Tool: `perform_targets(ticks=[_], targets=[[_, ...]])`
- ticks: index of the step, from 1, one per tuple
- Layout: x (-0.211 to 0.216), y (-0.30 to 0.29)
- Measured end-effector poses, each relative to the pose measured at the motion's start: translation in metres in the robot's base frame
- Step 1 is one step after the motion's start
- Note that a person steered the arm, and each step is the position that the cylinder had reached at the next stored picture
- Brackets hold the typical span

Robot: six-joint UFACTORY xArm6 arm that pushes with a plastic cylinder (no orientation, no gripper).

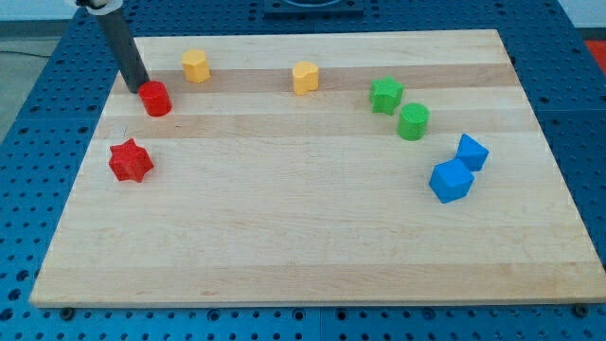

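Observation:
My tip (139, 88) rests on the board at the view's upper left, touching the left side of a red cylinder (156, 99). A red star block (130, 161) lies below it, apart from the tip. A yellow block (196, 65) sits just up and right of the red cylinder. A second yellow block (305, 78) is at the top centre.
A green star block (385, 95) and a green cylinder (413, 121) sit close together at the upper right. A blue cube and a blue triangular block touch at the right. The wooden board (312, 237) lies on a blue perforated table.

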State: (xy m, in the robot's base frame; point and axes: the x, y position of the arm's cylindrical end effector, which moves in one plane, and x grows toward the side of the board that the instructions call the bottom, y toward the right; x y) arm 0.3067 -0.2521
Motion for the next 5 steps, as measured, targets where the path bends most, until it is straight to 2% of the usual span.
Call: perform_targets(ticks=[1, 3, 4, 5], targets=[[-0.026, 0.070], [0.059, 0.124], [0.060, 0.227], [0.041, 0.317]])
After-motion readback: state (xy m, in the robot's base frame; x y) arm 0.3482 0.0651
